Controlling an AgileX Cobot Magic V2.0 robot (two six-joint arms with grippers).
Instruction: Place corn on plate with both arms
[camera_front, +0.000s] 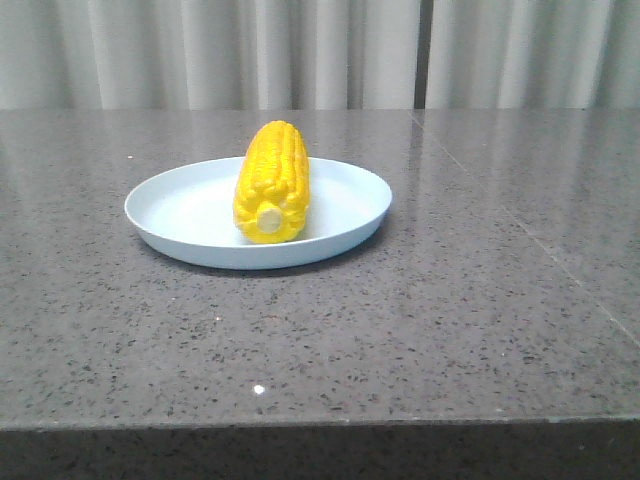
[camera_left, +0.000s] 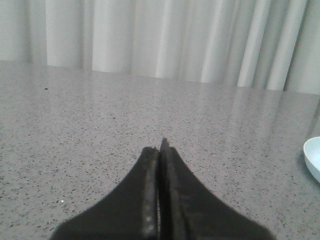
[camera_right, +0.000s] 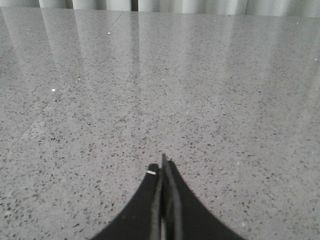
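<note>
The corn (camera_front: 271, 182) lies on the plate (camera_front: 180, 215) near the bench (camera_front: 450, 320) middle, long axis running from front edge to back edge, stub end forward. Left tool (camera_left: 160, 150) and right tool (camera_right: 163, 167) are both pinched together, empty; best keep them clear

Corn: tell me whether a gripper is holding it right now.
No. The corn lies free on the plate, and both wrist views show shut fingers over bare table.
</note>
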